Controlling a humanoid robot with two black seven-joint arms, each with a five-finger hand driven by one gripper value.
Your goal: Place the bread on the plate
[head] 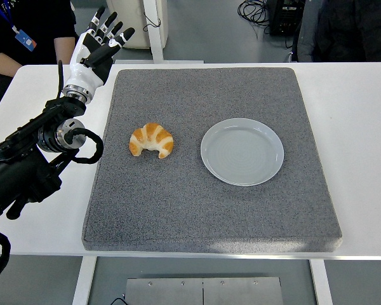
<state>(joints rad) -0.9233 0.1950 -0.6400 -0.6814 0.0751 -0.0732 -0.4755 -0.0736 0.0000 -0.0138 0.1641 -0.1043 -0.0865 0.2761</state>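
Note:
A golden croissant lies on the grey mat, left of centre. An empty pale grey plate sits on the mat to the croissant's right. My left hand is raised at the mat's far left corner, above and behind the croissant, with its fingers spread and holding nothing. My right arm is out of view.
The grey mat covers most of the white table. A person in dark clothes with a lanyard stands at the top left, close behind my left hand. Another person in dark clothes stands at the top right. Cables and a white post lie beyond the table.

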